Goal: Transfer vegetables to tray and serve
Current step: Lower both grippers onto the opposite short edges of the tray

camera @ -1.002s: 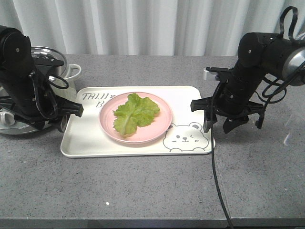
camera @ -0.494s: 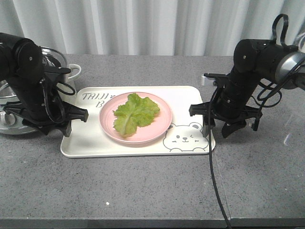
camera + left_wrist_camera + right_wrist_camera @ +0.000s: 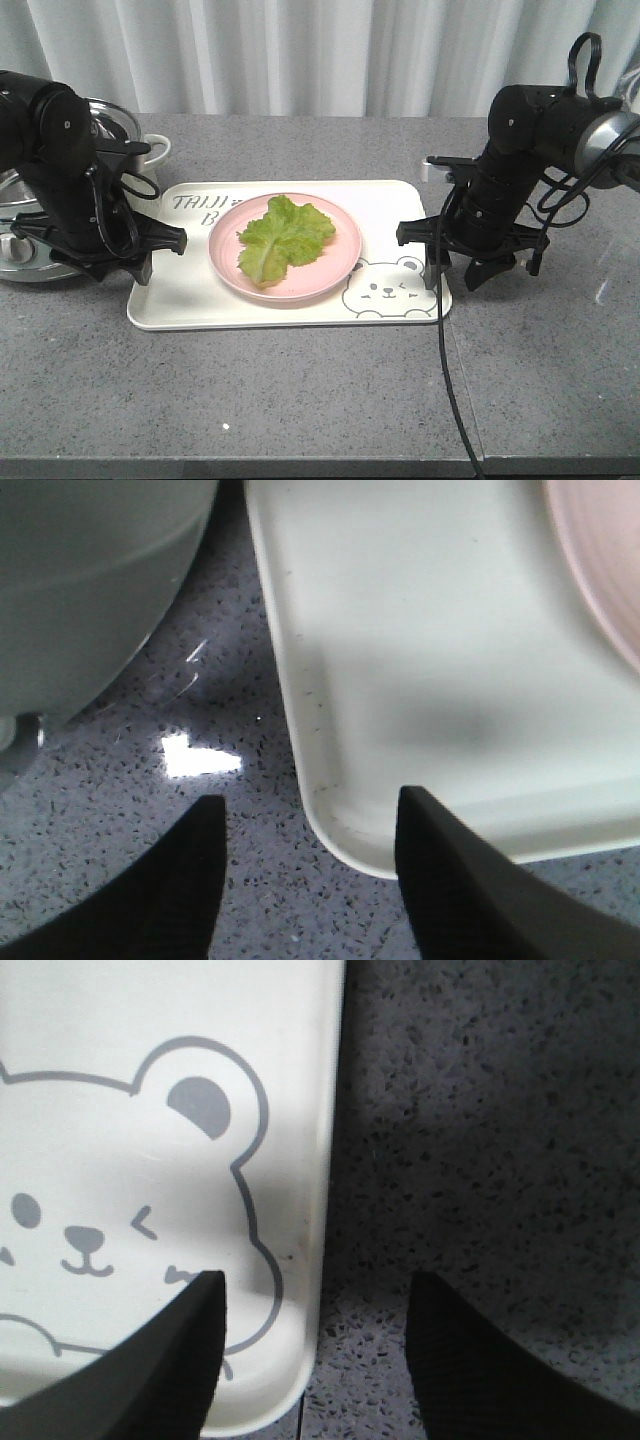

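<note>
Left gripper and right gripper had moved down, jaws spread astride the tray rims, apparently not yet clamped; lift pending.

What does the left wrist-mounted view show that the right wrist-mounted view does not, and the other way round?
Only the left wrist view shows the pale pot and the edge of the pink plate. Only the right wrist view shows the grey winking bear face. Both show the tray with its rim between open fingers, one finger over the tray and one over the speckled countertop: the left gripper at one end, the right gripper at the other.
</note>
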Robot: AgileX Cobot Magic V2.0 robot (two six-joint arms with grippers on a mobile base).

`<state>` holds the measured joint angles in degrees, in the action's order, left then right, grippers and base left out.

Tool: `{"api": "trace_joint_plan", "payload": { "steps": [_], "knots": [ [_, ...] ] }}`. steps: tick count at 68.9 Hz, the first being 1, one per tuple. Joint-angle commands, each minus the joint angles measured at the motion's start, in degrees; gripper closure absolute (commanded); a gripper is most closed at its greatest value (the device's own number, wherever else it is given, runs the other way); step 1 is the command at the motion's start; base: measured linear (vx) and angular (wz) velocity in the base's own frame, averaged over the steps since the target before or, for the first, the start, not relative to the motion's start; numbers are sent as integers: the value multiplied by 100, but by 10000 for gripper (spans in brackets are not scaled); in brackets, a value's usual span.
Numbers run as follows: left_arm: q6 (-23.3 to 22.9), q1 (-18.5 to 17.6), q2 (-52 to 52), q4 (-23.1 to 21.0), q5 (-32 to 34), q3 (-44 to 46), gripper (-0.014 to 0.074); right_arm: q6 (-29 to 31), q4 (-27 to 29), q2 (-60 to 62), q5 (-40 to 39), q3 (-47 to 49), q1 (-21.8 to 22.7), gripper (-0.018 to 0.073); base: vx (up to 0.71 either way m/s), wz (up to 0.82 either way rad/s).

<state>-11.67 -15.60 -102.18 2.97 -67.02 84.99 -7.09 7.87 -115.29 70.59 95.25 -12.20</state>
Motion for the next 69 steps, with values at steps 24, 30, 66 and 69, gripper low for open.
{"api": "trace_joint_plan", "payload": {
  "steps": [24, 30, 66, 69],
  "knots": [
    [-11, 4, 86, -24, 31, 130, 232, 72, 18, 303, -29, 130, 16, 159, 0, 0],
    [-11, 4, 29, -24, 39, 130, 232, 72, 18, 303, -27, 130, 16, 159, 0, 0],
    [99, 4, -214, -24, 22, 130, 232, 66, 12, 83, -80, 130, 16, 159, 0, 0],
    [99, 4, -234, -24, 28, 130, 232, 66, 12, 77, -86, 130, 16, 159, 0, 0]
  ]
}}
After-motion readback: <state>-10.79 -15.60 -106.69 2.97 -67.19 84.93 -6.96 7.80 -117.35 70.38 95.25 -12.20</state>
